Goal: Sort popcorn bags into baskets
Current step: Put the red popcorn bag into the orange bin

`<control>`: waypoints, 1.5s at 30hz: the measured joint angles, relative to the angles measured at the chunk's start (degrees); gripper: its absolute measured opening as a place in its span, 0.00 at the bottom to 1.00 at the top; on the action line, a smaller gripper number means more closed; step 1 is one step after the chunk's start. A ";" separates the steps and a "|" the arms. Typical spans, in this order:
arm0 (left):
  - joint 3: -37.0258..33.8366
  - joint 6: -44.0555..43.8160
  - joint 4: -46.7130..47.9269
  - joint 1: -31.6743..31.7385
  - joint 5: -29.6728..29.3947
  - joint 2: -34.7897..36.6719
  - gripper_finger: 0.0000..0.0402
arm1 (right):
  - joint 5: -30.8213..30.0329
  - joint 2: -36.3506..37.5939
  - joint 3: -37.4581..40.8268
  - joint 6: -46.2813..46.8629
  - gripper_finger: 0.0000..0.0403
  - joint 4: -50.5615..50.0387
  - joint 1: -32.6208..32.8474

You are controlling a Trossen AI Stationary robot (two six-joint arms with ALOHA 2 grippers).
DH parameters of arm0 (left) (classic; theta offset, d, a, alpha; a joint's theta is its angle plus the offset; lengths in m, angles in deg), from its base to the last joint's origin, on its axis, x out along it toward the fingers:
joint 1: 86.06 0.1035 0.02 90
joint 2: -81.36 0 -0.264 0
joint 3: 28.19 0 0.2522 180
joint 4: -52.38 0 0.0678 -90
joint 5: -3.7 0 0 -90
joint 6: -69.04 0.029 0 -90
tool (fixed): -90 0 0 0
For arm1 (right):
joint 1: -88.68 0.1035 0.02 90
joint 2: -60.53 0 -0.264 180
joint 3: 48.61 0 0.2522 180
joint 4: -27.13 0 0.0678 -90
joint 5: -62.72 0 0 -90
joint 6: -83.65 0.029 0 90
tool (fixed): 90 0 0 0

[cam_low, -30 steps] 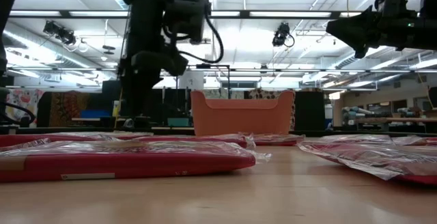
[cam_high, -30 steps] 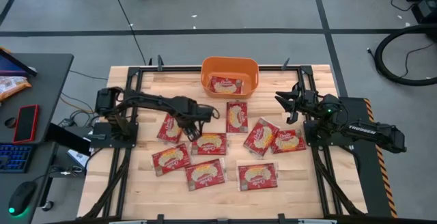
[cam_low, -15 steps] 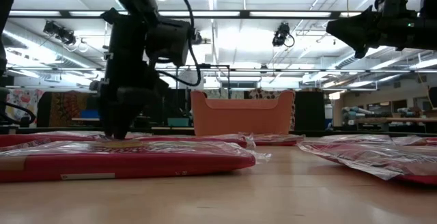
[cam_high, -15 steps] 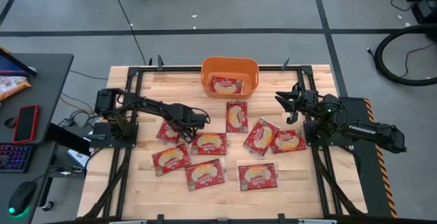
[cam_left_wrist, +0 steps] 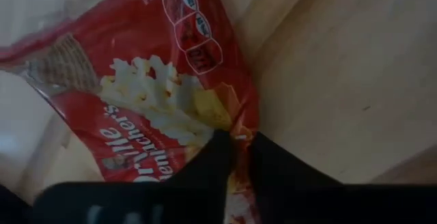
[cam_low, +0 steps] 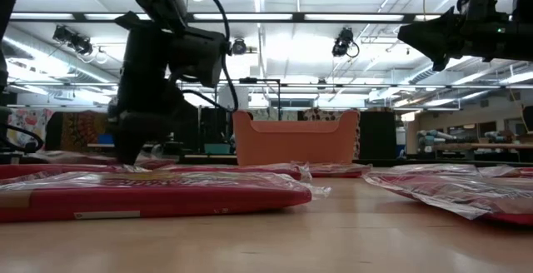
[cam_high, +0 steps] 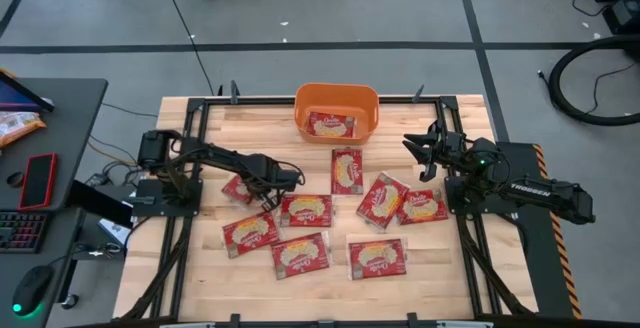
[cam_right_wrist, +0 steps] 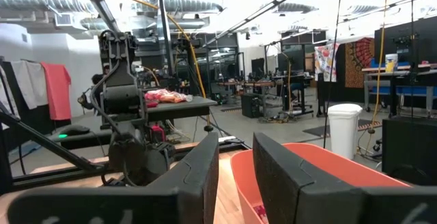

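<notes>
High view | left gripper (cam_high: 268,184) pinching a popcorn bag (cam_high: 240,190) | right gripper (cam_high: 421,154) spread, idle near orange bin (cam_high: 336,101)

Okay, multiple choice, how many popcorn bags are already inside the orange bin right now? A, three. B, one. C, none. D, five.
B: the high view shows a single popcorn bag lying inside the orange bin, while the other bags lie out on the table.
</notes>
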 joint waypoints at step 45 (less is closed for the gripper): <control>21.48 74.24 -37.54 16.42 -7.55 -1.03 0.06 | 0.00 0.02 0.00 0.00 0.24 0.00 0.00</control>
